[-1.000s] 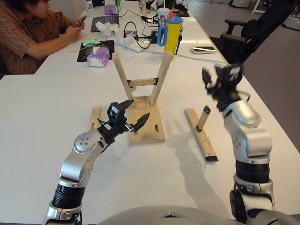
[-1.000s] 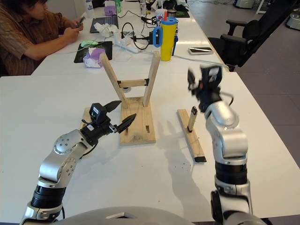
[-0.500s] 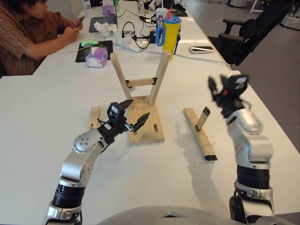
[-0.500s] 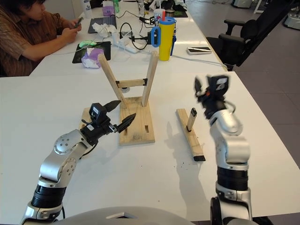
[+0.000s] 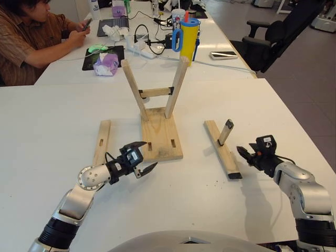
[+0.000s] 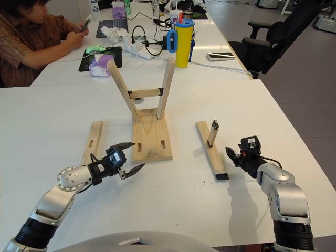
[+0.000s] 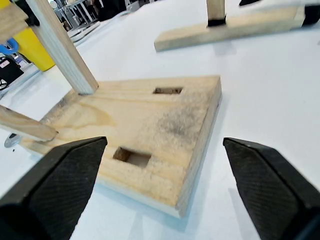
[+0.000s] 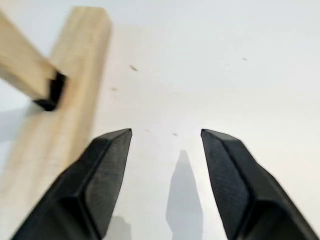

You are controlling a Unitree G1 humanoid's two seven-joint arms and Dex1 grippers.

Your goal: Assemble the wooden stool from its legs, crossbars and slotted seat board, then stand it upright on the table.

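Note:
The slotted seat board [image 5: 160, 140] lies flat mid-table. Two legs [image 5: 135, 89] stand up from its far end, joined by a crossbar [image 5: 157, 92]. A loose slotted wooden bar [image 5: 102, 142] lies flat to its left. To its right lies another bar [image 5: 221, 149] with a short black-tipped peg [image 5: 226, 131] standing in it. My left gripper [image 5: 150, 154] is open, low over the table at the board's near left corner; its black fingers [image 7: 55, 190] frame the board [image 7: 150, 125]. My right gripper [image 5: 243, 154] is open beside the right bar's near end [image 8: 60, 115], holding nothing.
At the far end of the table stand a yellow bottle [image 5: 189, 39], cables, a purple cloth [image 5: 109, 63], a laptop and a phone [image 5: 223, 55]. A seated person is at the far left. An office chair [image 5: 273, 37] stands off the table's right side. Bare white tabletop lies near me.
Both arms have come down to the table. My right gripper dropped from high above to the right bar's near end. My left gripper sank toward the board's near corner.

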